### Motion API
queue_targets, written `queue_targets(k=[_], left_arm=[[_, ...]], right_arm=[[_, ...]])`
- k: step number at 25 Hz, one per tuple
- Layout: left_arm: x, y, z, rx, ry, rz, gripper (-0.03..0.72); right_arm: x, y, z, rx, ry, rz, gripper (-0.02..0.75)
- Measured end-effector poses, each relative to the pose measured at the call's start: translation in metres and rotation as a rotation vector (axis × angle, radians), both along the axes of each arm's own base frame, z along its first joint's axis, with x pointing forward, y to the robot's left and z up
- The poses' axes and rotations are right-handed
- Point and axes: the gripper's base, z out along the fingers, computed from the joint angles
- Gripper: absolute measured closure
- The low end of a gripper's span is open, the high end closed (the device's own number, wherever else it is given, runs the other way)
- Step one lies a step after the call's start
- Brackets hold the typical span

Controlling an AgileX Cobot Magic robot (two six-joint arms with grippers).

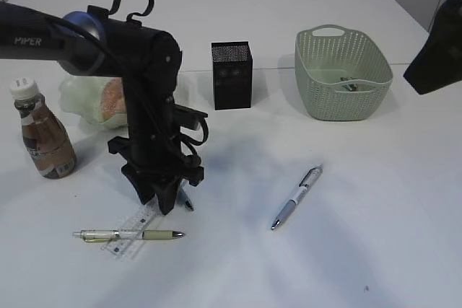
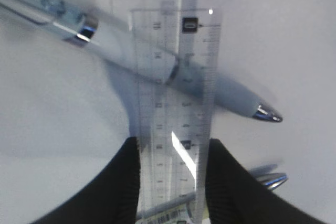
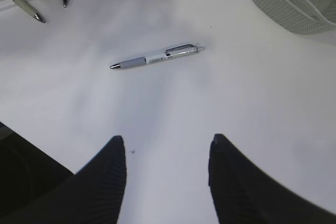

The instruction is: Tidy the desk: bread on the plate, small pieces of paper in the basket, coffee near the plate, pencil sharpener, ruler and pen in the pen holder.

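Observation:
My left gripper (image 1: 162,203) (image 2: 173,141) points down at the desk (image 1: 375,200), its fingers pressed against both long edges of the clear ruler (image 1: 133,232) (image 2: 173,77). The ruler lies across a grey-green pen (image 1: 130,234) (image 2: 131,61). A second pen's tip (image 1: 188,203) (image 2: 270,179) shows beside the fingers. A silver pen (image 1: 297,197) (image 3: 156,56) lies mid-desk. My right gripper (image 3: 167,145) hangs open above bare desk. The black pen holder (image 1: 232,76) stands at the back. The bread (image 1: 112,99) sits in the plate (image 1: 76,99), partly hidden by the left arm. The pencil sharpener is out of view.
The coffee (image 1: 45,135) stands at the left edge, close to the plate. The green basket (image 1: 343,73) (image 3: 294,3) at the back right holds a few small things, too small to name. The right arm (image 1: 437,48) shows dark at the right edge.

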Motion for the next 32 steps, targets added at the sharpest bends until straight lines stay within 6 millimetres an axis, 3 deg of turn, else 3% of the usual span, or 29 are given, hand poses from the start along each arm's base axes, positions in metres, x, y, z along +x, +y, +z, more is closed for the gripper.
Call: queue_targets(k=[9, 18, 32], left_arm=[[0.023, -0.014, 0.032, -0.072, -0.116, -0.001, 0.445], [0.023, -0.016, 0.040, -0.090, -0.124, 0.004, 0.444], [0.011, -0.007, 0.153, -0.218, -0.357, -0.002, 0.444]], right_arm=[[0.000, 0.000, 0.000, 0.000, 0.000, 0.002, 0.330], [0.000, 0.000, 0.000, -0.001, -0.001, 0.003, 0.330], [0.000, 0.000, 0.000, -0.002, 0.001, 0.003, 0.331]])
